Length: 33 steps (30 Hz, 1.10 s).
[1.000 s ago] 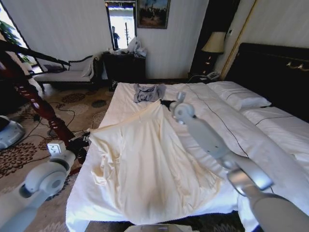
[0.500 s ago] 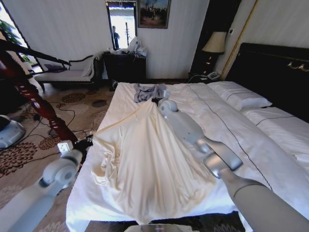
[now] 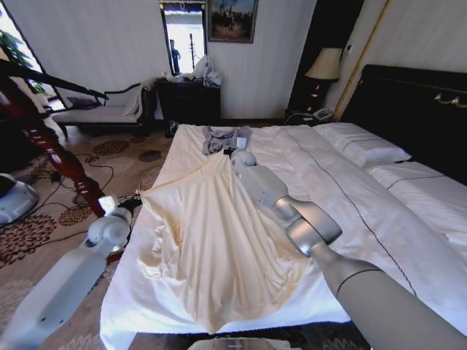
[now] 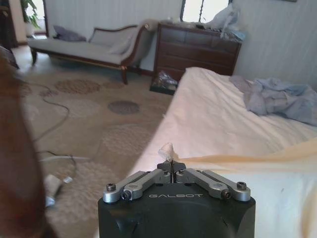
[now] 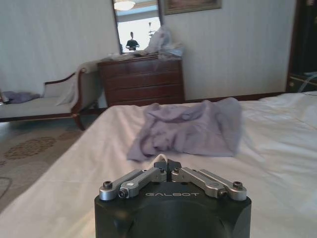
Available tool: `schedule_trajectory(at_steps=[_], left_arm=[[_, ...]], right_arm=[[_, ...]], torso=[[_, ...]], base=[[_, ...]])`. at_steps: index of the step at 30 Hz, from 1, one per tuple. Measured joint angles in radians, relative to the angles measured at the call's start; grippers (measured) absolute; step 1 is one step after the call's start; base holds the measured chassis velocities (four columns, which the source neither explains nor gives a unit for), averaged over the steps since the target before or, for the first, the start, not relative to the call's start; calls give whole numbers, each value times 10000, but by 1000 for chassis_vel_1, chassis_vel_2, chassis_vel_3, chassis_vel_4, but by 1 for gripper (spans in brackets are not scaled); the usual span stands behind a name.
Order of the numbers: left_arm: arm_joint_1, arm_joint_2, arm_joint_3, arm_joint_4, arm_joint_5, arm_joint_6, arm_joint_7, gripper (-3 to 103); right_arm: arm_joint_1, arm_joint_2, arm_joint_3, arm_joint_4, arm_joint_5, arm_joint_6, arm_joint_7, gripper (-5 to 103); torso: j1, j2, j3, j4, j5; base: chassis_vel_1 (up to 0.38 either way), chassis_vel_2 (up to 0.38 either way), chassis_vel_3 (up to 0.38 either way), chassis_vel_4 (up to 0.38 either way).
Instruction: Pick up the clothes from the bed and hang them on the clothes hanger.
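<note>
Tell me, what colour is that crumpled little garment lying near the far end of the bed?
The small garment is greyish blue, clearest in the right wrist view.

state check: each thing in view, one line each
Cream dress: spread on bed, pinched at two corners.
Bed: made, white duvet.
Grey garment: crumpled on the bed beyond the dress.
Left pincer: shut on dress edge.
Right pincer: shut on dress top.
Lamp: unlit.

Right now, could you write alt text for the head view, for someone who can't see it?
A cream garment lies spread on a white bed, pinched at two corners by robot arms: the right hand at its far tip beside a small grey-blue garment, the left hand at the bed's near-left edge. A reddish-brown wooden post stands at left.
</note>
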Motion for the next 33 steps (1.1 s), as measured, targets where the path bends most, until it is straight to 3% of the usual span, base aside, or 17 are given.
schedule_trajectory(at_steps=[3, 7, 10, 12, 15, 17, 18, 21, 23, 24, 27, 29, 30, 31, 33], left_arm=[[-1337, -903, 1092, 1101, 117, -38, 36, 0], [-1935, -1404, 1530, 1738, 128, -21, 58, 0], [-1984, -1573, 1558, 1936, 136, 46, -20, 0], [-1661, -1476, 1360, 1860, 88, 203, -164, 0], [-1211, -1193, 1083, 1573, 90, 314, -165, -2], [-604, -788, 680, 1169, 58, 467, -146, 7], [-604, -788, 680, 1169, 58, 467, -146, 7], [-35, -423, 117, 842, 65, 667, -141, 23], [42, -359, 32, 781, 63, 719, -140, 28], [116, -290, -41, 723, 62, 771, -130, 28], [623, 29, -486, 337, 114, 956, 44, 45], [802, 110, -653, 171, 111, 1004, 51, 50], [1102, 232, -907, -99, 101, 1036, 56, 50], [1667, 490, -1377, -633, 54, 1095, 31, 61], [2091, 667, -1725, -1049, 36, 1111, 31, 61]], right_arm=[[-35, -203, 244, -273, -138, 233, 111, 0], [-17, -267, 281, -640, -256, 297, 115, 0], [-222, -439, 227, -427, -268, 184, 53, -1], [-854, -958, 49, 515, -214, -187, -79, 9], [-1324, -1278, -59, 1394, -97, -463, -94, 15], [-1717, -1506, -233, 2194, -6, -738, -91, 25], [-1717, -1506, -233, 2194, -6, -738, -91, 25], [-1902, -1523, -311, 2595, 45, -923, -30, 42], [-1904, -1518, -297, 2638, 89, -962, -6, 42], [-1905, -1521, -294, 2673, 115, -1003, 10, 47], [-1901, -1597, -423, 2874, 129, -1168, 23, 63], [-1900, -1604, -468, 2938, 139, -1208, 27, 63], [-1902, -1625, -545, 3051, 157, -1239, 27, 69], [-1951, -1710, -653, 3391, 256, -1275, 55, 80], [-2035, -1808, -691, 3758, 444, -1331, 125, 80]], torso=[[3, -1, 1, -17, 3], [2, -1, 1, -12, 6], [1, 0, -1, 3, 1], [2, -1, 1, -1, 4], [2, -1, 0, -10, 3], [-2, 0, -1, -3, 5], [-2, 0, -1, -3, 5], [-3, 1, -2, 9, 0], [-2, 1, -2, 8, -1], [-2, 1, -2, 4, 0], [-1, 0, -1, -14, 0], [0, 1, -1, -14, -1], [0, 0, -1, -11, 0], [0, 0, -1, 2, -1], [-1, 1, -1, 5, -1]], base=[[0, 0, 0, 0], [0, 0, 0, 0], [0, 0, 0, 0], [0, 0, 0, 0], [0, 0, 0, 0], [0, 0, 0, 0], [0, 0, 0, 0], [0, 0, 0, 0], [0, 0, 0, 0], [0, 0, 0, 0], [0, 0, 0, 0], [0, 0, 0, 0], [0, 0, 0, 0], [0, 0, 0, 0], [0, 0, 0, 0]])
